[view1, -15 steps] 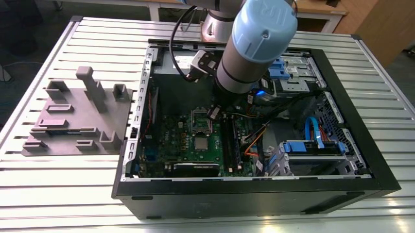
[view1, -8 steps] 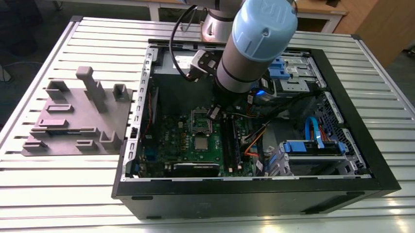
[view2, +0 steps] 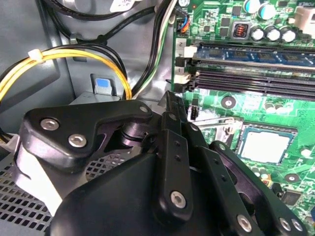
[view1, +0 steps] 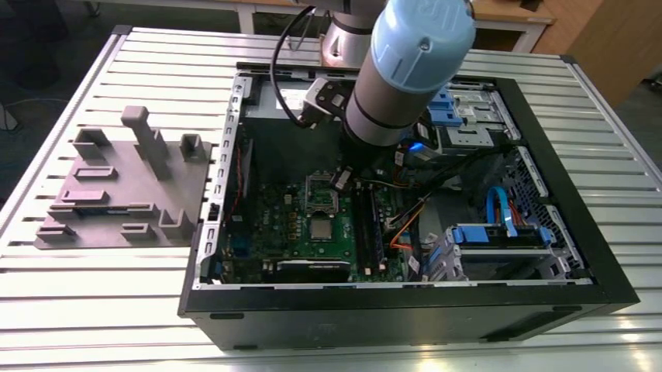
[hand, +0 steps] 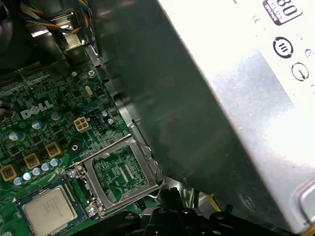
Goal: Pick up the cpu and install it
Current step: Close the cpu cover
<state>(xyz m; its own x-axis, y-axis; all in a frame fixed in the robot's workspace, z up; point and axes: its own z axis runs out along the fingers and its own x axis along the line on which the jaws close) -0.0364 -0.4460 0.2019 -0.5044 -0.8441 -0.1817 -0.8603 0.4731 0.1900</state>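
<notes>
An open black computer case (view1: 579, 294) lies on its side on a slatted metal table (view1: 62, 294), with a purple-grey plastic tray of upright blocks (view1: 114, 194) on the table at the exterior view's left, and the arm (view1: 408, 62) reaches down into the case over the green motherboard (view1: 274, 225). Beside the grey power supply box (hand: 236, 113) the gripper (view2: 172, 123) hangs above the board near the memory slots (view2: 251, 81); its fingers are pressed together with nothing between them. The cpu (view1: 322, 229) lies flat on the motherboard beside the raised metal socket frame (hand: 118, 174), apart from the gripper, its silver top showing in both wrist views (view2: 263, 146) (hand: 49, 209).
</notes>
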